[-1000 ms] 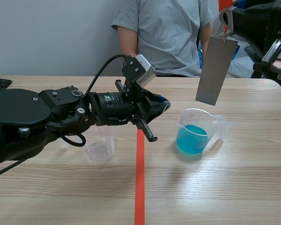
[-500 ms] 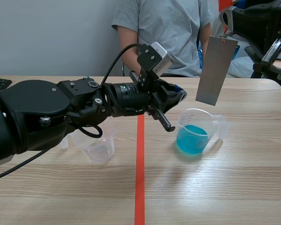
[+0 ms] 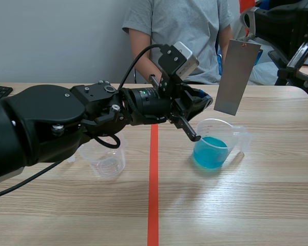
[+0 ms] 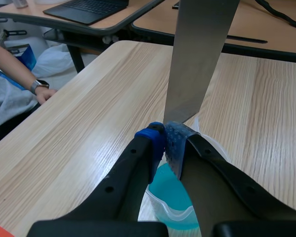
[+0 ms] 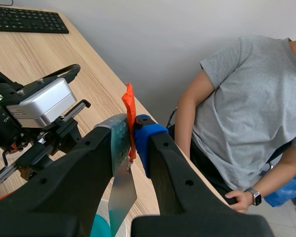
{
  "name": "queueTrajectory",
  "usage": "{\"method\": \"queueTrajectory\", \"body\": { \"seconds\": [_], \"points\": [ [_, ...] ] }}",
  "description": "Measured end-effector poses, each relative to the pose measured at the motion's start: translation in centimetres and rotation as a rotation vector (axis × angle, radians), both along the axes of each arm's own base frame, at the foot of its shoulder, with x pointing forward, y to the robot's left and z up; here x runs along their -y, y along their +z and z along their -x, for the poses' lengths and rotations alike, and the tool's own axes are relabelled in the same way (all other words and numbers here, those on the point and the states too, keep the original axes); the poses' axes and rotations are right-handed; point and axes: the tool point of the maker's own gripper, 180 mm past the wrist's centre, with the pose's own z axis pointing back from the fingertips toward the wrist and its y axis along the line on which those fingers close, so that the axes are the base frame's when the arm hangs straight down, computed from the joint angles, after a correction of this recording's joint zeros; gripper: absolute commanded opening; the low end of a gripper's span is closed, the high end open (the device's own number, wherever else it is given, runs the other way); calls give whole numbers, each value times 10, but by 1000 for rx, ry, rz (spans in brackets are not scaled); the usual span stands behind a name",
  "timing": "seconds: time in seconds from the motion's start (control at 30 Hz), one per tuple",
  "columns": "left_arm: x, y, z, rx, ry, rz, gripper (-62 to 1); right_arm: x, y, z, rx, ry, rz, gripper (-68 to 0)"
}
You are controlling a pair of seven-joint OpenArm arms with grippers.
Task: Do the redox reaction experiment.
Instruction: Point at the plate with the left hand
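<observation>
Dangling the metal plate [image 3: 237, 77] by the orange tab [image 5: 129, 111] at its top, clamped between the pads of the right gripper [image 5: 130, 133], raised over the far right of the table. Hanging its lower edge just above the beaker of blue solution [image 3: 214, 146], not yet touching the liquid. Hovering the left gripper [image 4: 164, 136] with fingers pressed together on nothing, over the beaker's near rim and close to the plate's bottom edge (possibly readying to steady the strip, though hard to say).

Judging the step in hand as lowering the plate into the solution. Doing that well:
- Centring the plate over the beaker's mouth before descending.
- Going down straight and slowly, avoiding any swing against the wall.
- Stopping with the lower part wetted and the tab dry.

Minding the left arm too, avoiding any nudge to the probably light beaker and a spill. Leaving alone the empty beaker [image 3: 109, 160], standing on the other side of the tape line [image 3: 153, 195].
</observation>
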Motion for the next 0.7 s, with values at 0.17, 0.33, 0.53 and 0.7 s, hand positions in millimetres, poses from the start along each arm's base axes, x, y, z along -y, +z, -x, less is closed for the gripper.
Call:
{"method": "queueTrajectory", "body": {
  "seconds": [0.17, 0.33, 0.53, 0.7],
  "points": [
    [2, -1, 0, -5, 4, 1, -563, 0, 0, 0, 0, 0, 0, -664],
    [-5, -13, -4, -24, 24, -22, -563, 0, 0, 0, 0, 0, 0, -664],
    [-4, -12, -4, -21, 24, -15, -563, 0, 0, 0, 0, 0, 0, -664],
    [-4, -11, -5, -21, 24, -15, -563, 0, 0, 0, 0, 0, 0, -664]
  ]
}}
